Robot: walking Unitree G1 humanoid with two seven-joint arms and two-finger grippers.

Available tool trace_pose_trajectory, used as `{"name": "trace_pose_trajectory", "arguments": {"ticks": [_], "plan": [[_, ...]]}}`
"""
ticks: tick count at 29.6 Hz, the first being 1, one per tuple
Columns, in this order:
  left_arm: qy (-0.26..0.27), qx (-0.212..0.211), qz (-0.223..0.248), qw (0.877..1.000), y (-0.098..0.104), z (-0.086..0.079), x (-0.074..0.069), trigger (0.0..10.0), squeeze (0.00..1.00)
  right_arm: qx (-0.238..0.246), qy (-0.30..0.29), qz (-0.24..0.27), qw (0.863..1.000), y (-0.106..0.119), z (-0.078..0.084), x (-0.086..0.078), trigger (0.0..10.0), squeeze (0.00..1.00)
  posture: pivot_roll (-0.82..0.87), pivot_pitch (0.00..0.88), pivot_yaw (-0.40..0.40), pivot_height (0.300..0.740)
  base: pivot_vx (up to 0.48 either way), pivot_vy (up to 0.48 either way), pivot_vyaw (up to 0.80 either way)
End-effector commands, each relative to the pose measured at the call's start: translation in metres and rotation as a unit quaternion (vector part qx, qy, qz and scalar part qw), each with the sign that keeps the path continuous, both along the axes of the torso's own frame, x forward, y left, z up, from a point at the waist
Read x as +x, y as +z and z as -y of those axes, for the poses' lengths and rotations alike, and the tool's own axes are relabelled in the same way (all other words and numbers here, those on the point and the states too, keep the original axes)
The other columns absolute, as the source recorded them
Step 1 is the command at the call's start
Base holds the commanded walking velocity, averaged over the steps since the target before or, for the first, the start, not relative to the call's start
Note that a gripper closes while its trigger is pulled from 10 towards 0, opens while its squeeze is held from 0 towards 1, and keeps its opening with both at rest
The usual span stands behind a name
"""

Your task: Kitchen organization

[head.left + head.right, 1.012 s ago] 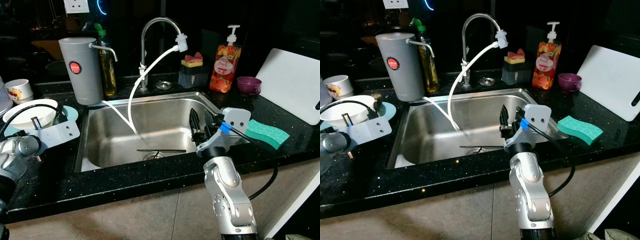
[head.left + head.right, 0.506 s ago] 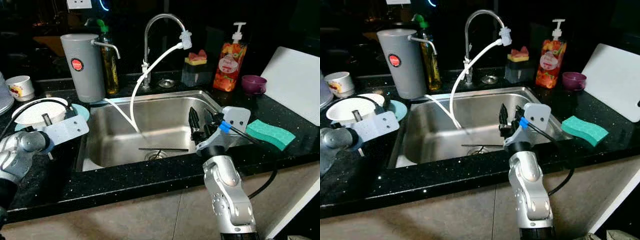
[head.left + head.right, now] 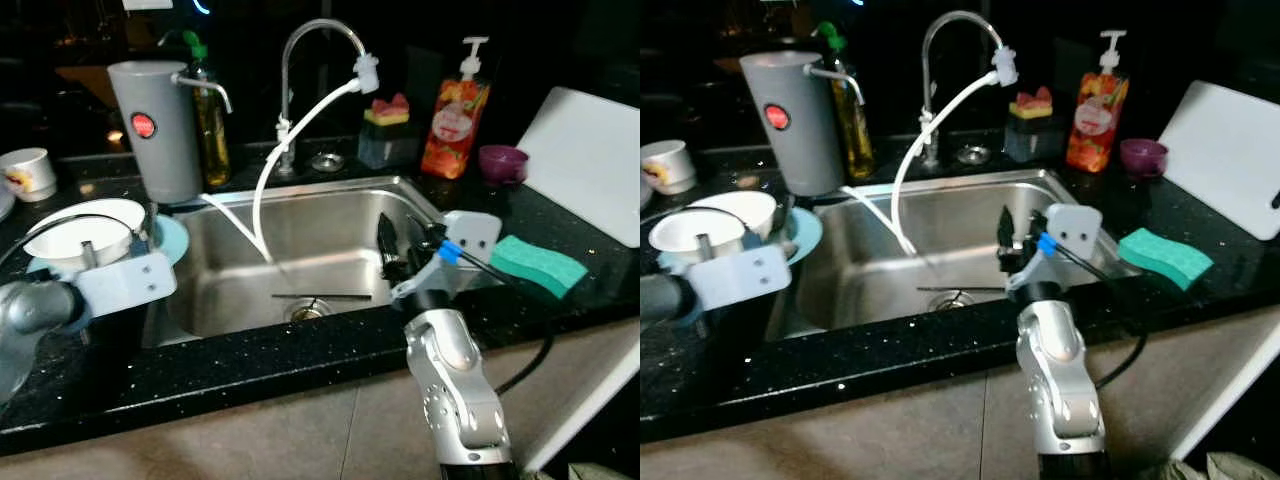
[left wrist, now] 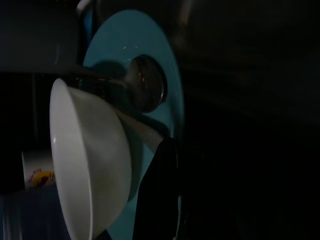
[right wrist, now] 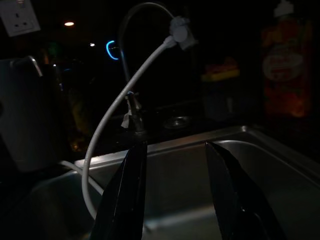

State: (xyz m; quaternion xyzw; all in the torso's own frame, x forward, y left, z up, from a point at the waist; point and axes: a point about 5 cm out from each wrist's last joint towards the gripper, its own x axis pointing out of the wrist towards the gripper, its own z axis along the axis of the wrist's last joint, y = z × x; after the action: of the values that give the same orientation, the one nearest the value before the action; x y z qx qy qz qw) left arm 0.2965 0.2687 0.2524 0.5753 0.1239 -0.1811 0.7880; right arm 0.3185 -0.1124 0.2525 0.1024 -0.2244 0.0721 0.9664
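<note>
We are looking at a black speckled table holding a steel sink. A curved faucet is rising behind it, and a white hose is trailing from its spout into the basin. A grey canister is standing at the far left corner, just beside an oil bottle. A pump bottle and a purple cup are sitting at the back right, near a white cutting board that is leaning there. A teal sponge is lying right of the sink, and a mug is sitting far left.
</note>
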Motion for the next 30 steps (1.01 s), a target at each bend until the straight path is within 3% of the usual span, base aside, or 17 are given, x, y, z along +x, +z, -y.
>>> {"name": "trace_pose_trajectory", "arguments": {"ticks": [1,2,5,11,17,26,27,28,29,30], "plan": [[0.007,0.001,-0.048,0.999,-0.011,-0.004,-0.006,10.0,0.00,0.004,0.010,-0.003,1.000,0.000,-0.003,0.001,10.0,0.00,0.19,0.132,-0.030,0.740,0.000,0.000,0.00],[0.008,0.001,-0.049,0.999,-0.011,-0.002,-0.015,10.0,0.00,0.004,0.011,-0.003,1.000,0.000,-0.003,0.001,10.0,0.00,0.21,0.134,-0.035,0.740,0.000,0.000,0.00],[0.010,0.001,-0.051,0.999,-0.010,-0.001,-0.020,10.0,0.00,0.004,0.012,-0.004,1.000,0.000,-0.003,0.001,10.0,0.00,0.21,0.134,-0.035,0.740,0.000,0.000,0.00],[-0.034,-0.007,-0.054,0.998,-0.006,0.025,-0.041,10.0,0.00,0.003,0.021,-0.005,1.000,-0.001,-0.006,0.003,10.0,0.00,0.22,0.140,-0.044,0.740,0.000,0.000,0.00],[-0.051,0.004,-0.050,0.997,-0.002,0.037,-0.049,10.0,0.00,0.003,0.022,-0.005,1.000,-0.001,-0.006,0.003,10.0,0.00,0.22,0.137,-0.040,0.740,0.000,0.000,0.00],[-0.013,0.049,-0.060,0.997,-0.004,0.023,-0.057,10.0,0.00,0.002,0.025,-0.008,1.000,-0.003,-0.007,0.004,10.0,0.00,0.23,0.131,-0.043,0.740,0.000,0.000,0.00],[-0.013,0.050,-0.062,0.997,-0.005,0.023,-0.059,10.0,0.13,0.003,0.026,-0.008,1.000,-0.003,-0.007,0.005,10.0,0.00,0.24,0.131,-0.044,0.740,0.000,0.000,0.00],[-0.012,0.050,-0.064,0.997,-0.005,0.023,-0.060,10.0,0.13,0.003,0.026,-0.008,1.000,-0.003,-0.007,0.005,10.0,0.00,0.24,0.131,-0.044,0.740,0.000,0.000,0.00],[-0.011,0.049,-0.065,0.997,-0.005,0.023,-0.060,10.0,0.27,0.005,0.027,-0.009,1.000,-0.004,-0.007,0.005,10.0,0.00,0.24,0.131,-0.044,0.740,0.000,0.000,0.00],[-0.005,0.055,-0.065,0.996,-0.005,0.021,-0.063,10.0,0.58,0.009,0.029,-0.013,0.999,-0.004,-0.007,0.006,10.0,0.00,0.24,0.129,-0.048,0.740,0.000,0.000,0.00]]}}
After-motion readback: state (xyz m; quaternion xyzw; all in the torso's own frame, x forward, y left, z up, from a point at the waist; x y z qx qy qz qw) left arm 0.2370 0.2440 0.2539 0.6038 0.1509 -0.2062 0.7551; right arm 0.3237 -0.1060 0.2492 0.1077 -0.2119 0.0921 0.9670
